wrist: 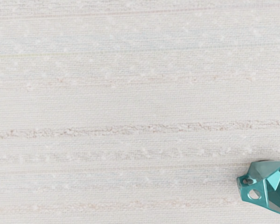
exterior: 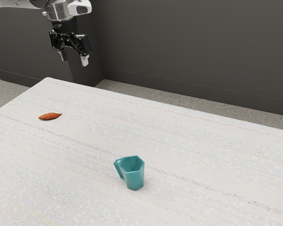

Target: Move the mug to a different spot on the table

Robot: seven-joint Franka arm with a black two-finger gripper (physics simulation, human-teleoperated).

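My table is a broad slab of pale, whitewashed wood with long streaks of grain running across it; the wrist camera looks straight down on that same rough grain. The black gripper hangs high in the air above the table's far corner, on the exterior view's left. Its two fingers are spread moderately apart, holding and touching nothing. The mug is teal and glossy, with flat facets, an angular rim and a chunky handle. It stands upright toward the table's near edge, well apart from the gripper. A small, flat, pointed orange-brown object lies near the edge on the exterior view's left.
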